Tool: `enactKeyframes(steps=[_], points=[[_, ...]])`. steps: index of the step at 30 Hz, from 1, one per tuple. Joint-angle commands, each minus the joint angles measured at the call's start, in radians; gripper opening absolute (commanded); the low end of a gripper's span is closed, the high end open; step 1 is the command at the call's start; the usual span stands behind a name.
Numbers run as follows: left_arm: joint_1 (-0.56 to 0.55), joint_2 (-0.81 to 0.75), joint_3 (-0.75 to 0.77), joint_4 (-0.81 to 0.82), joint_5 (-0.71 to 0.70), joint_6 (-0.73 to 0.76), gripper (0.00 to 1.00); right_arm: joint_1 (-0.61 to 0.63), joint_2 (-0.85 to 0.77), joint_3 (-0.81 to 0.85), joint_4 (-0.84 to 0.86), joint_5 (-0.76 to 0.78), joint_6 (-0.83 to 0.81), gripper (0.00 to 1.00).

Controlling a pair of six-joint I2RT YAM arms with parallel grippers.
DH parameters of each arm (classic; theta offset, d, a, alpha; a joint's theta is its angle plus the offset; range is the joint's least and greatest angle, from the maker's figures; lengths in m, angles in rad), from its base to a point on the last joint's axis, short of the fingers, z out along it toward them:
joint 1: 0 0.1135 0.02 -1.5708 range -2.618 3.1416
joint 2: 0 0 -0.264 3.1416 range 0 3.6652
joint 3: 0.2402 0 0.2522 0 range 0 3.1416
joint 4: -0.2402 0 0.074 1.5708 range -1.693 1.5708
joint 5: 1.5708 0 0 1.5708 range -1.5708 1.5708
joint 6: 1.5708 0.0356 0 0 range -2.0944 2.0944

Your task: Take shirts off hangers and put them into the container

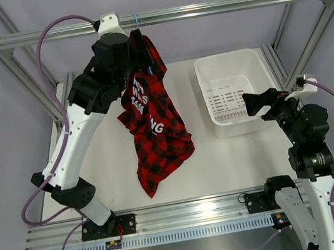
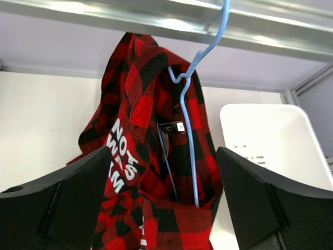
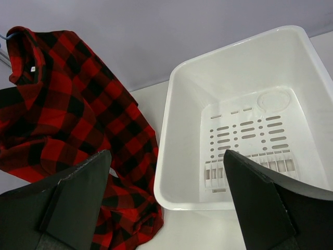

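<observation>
- Top external view: I see the shirt (image 1: 154, 127) hanging on the hanger (image 1: 142, 39), with red-and-black plaid and white lettering facing up at me.
- Its collar end is bunched high up by the cross bar (image 1: 230, 5), and the rest drapes down and toward the arms' side.
- The lower hem reaches the counter (image 1: 110, 166) or sits just above it; I cannot tell which.
- On my left wrist feed the hanger (image 2: 188, 120) is hooked over the bar (image 2: 156, 15). Its thin blue wire runs down inside the shirt (image 2: 130, 120), past a small label (image 2: 179, 126).
- The left end effector (image 1: 135, 56) is raised to the top of the shirt.
- Up close, the left end effector (image 2: 162, 156) is open. Its fingers (image 2: 73, 198) stand wide to either side of the fabric and the wire, and I cannot tell whether either pad touches cloth.
- The container (image 1: 229, 68) sits on the counter to the right of the shirt, with nothing in it and its slotted bottom showing.
- The right end effector (image 1: 256, 102) hovers at the container's near edge.
- My right wrist feed shows the right end effector (image 3: 166, 156) open and holding nothing. It looks down at the container (image 3: 208, 78), with the shirt (image 3: 78, 114) off to the left.
</observation>
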Motion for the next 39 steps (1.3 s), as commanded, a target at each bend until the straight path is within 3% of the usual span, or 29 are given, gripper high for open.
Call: enactKeyframes(steps=[1,17,20,36,39], points=[[0.001,0.013,0.052,-0.004,-0.041,-0.01,0.87,-0.005,-0.009,0.0,0.025,0.012,-0.02,0.99],[-0.002,0.089,0.017,0.058,-0.051,-0.033,0.7,-0.005,-0.011,-0.023,0.035,0.004,-0.016,0.99],[-0.005,0.096,0.015,0.058,-0.061,-0.038,0.61,-0.005,-0.007,-0.028,0.039,0.0,-0.011,1.0],[-0.049,0.076,-0.103,0.062,-0.113,-0.089,0.6,-0.005,-0.017,-0.019,0.025,-0.003,-0.016,0.99],[-0.051,0.071,-0.109,0.048,-0.135,-0.09,0.55,-0.005,-0.023,-0.02,0.024,-0.005,-0.014,0.99]])
